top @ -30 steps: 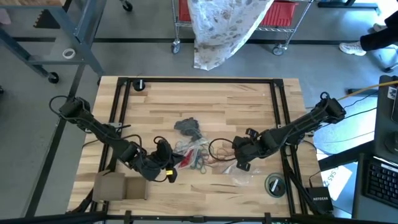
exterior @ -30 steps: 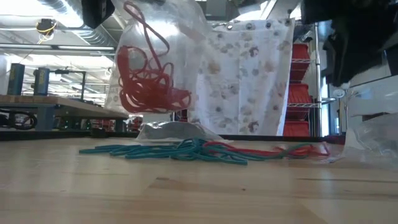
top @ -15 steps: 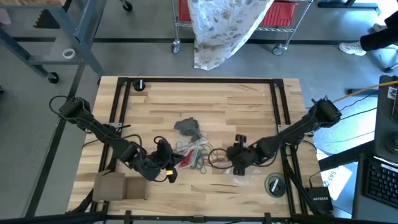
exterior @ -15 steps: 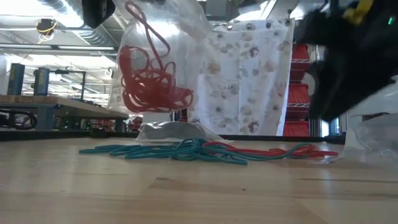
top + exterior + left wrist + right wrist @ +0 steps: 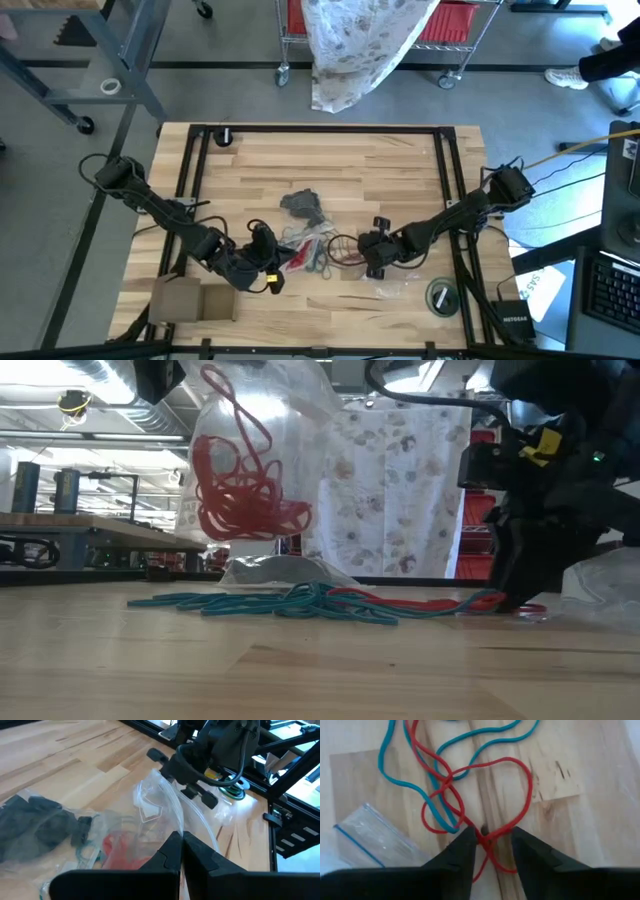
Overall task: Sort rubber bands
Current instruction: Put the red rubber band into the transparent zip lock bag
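**Right gripper closing on a red band at the table; left holds the bag up**

Finding: The right gripper (image 5: 489, 840) is down at the tabletop, its fingers (image 5: 457, 855) partly open and straddling a red band (image 5: 512, 795) where the loop crosses itself. The strand sits in the gap between the tips; it is not pinched yet. Teal bands (image 5: 387, 757) lie tangled through the same red loop, touching it at several crossings.

Finding: The left gripper (image 5: 181, 845) is fully closed on the edge of a clear bag (image 5: 250, 470), which hangs raised above the table with a clump of red bands (image 5: 235, 500) inside. More teal and red bands (image 5: 300, 603) lie flat on the table (image 5: 400, 160) beneath and beside it. A second, smaller bag (image 5: 375, 837) lies just beside the right gripper.

Assessment: The step in hand appears to be picking a red band for the red bag. To do it well, close only on the red strand, keeping the teal loop out of the tips. Lift slowly, so any teal band snagged at a crossing can slip free. The left arm should keep the bag mouth steady.
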